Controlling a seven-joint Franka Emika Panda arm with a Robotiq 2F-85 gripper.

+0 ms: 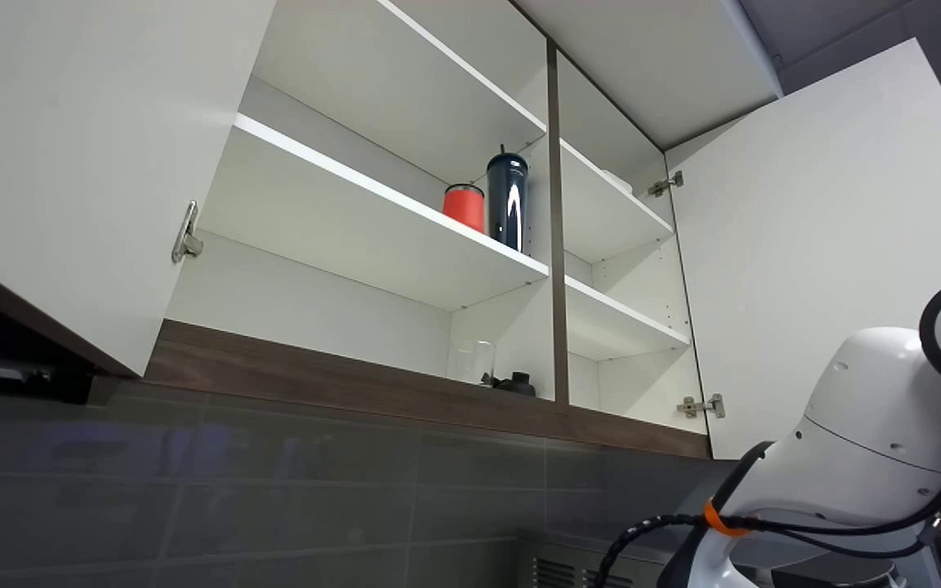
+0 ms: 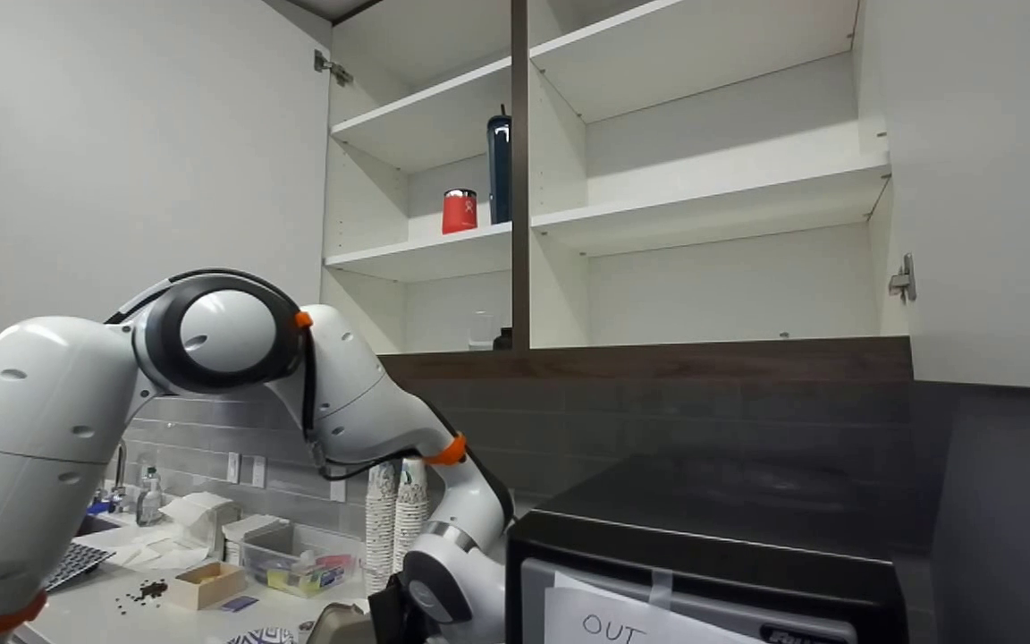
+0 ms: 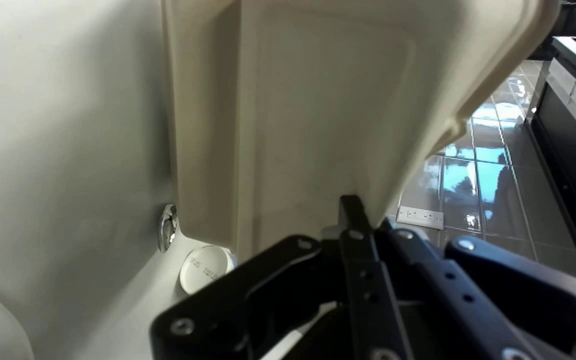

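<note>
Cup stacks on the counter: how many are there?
2 in an exterior view: the left stack nearer the clear bin, the right stack nearer the robot's arm, which may hide others.

The arm (image 1: 887,416) is white and rounded, with small grey oval recesses (image 2: 13,374); a thick black ring (image 2: 166,331) surrounds its round white cap (image 2: 229,331). Lower down, the arm has a silver collar (image 2: 451,535). Orange bands (image 1: 720,523) hold black cables (image 1: 657,522). The tool (image 3: 368,217) is black, with flat links (image 3: 375,317) and shiny silver screws (image 3: 183,326).
</note>
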